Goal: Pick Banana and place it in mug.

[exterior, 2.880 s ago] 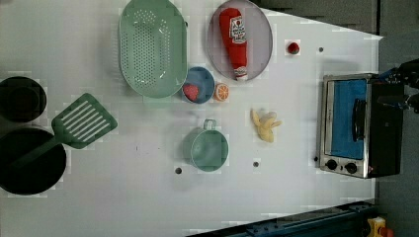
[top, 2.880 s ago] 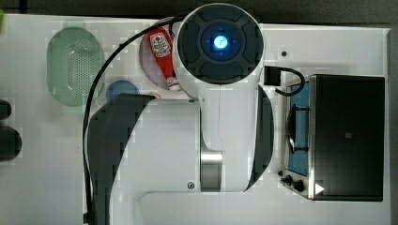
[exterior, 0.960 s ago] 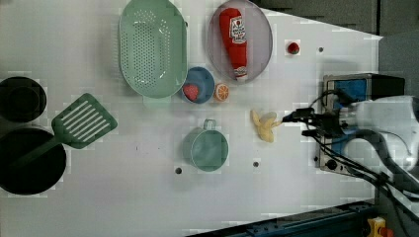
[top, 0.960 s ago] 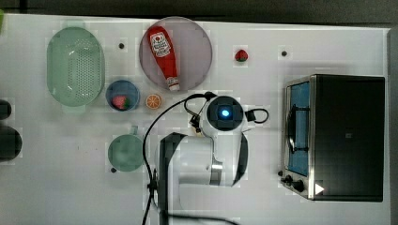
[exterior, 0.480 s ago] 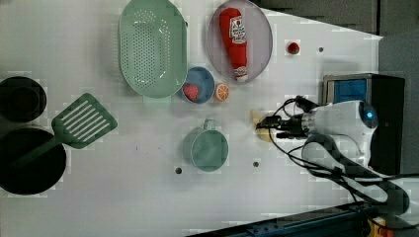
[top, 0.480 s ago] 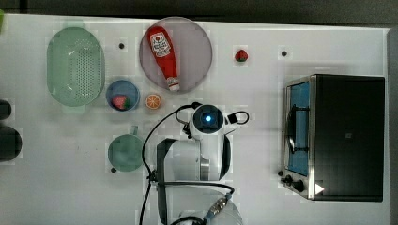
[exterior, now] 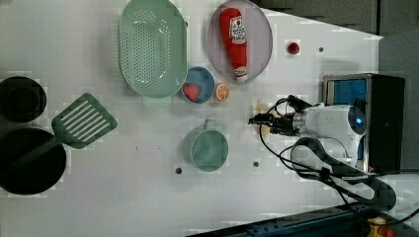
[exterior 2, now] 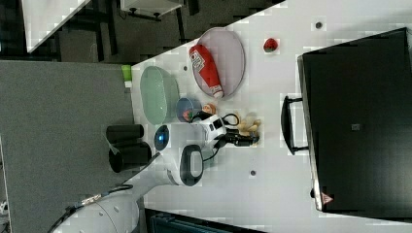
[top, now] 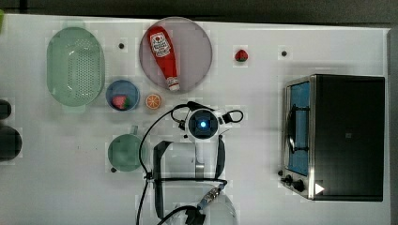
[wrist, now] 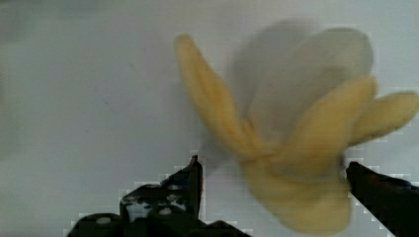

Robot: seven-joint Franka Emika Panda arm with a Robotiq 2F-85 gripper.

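Item: banana [wrist: 296,163], a peeled toy piece with pale yellow peel flaps splayed round a lighter core, lying on the white tabletop [top: 263,197] near its middle, between the mug [exterior: 209,149] and the toaster oven [top: 345,136], well apart from each. Destination: the mug, teal-green, round, small side handle, upright and apparently empty, standing just beside the blue bowl [exterior: 197,85] and the orange slice [exterior: 222,91]. Pincer [wrist: 274,180]: released, its two black fingers [wrist: 190,185] spread wide and straddling the lower part of the banana, not yet touching it as far as the wrist view shows; in the left view the pincer [exterior: 262,120] sits directly over the fruit. Handling, by judgement: light, probably soft or rubbery plastic, with flaps that would bend and slip under pressure; the firmest hold looks to be across the thick base where the flaps join, rather than on any single flap. Risk: a flap catching the mug rim on release. Other stock: colander [top: 75,65], ketchup bottle [top: 163,52] on plate [top: 197,42], strawberry [top: 241,55], spatula [exterior: 81,120].
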